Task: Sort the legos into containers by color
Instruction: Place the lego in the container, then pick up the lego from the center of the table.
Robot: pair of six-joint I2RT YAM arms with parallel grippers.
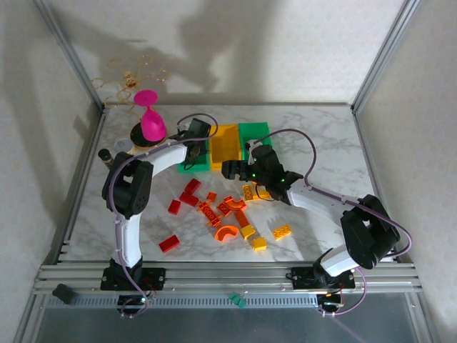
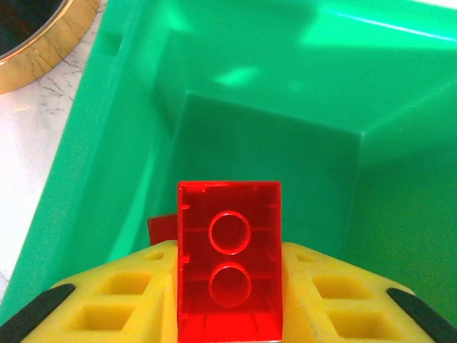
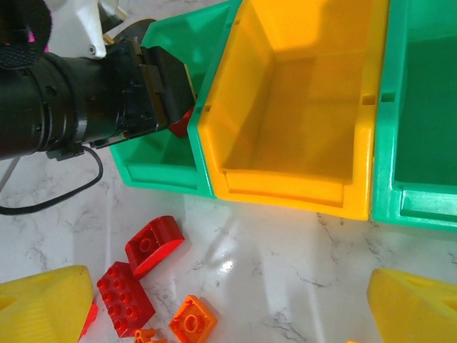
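Observation:
My left gripper [image 2: 228,314] is opening to let go of a translucent red lego [image 2: 228,264], still upright between its yellow pads [image 2: 114,300] over the inside of the left green container [image 2: 300,93]. A bit of another red piece [image 2: 161,230] shows behind it. From above, the left gripper [image 1: 191,136] hangs over that green container [image 1: 187,166], beside the yellow-orange container [image 1: 224,146] and the right green container [image 1: 253,132]. My right gripper [image 3: 228,307] is open over bare table in front of the yellow-orange container [image 3: 285,186], with nothing between its fingers [image 3: 43,304]. Red legos [image 3: 153,244] and an orange one [image 3: 193,319] lie near it.
Several red, orange and yellow legos [image 1: 227,232] lie scattered on the marble table [image 1: 321,143] between the arms. A pink hourglass-shaped object [image 1: 151,123] on a gold-rimmed jar [image 2: 43,50] stands left of the containers, with a small dark jar [image 1: 106,156] at the left edge.

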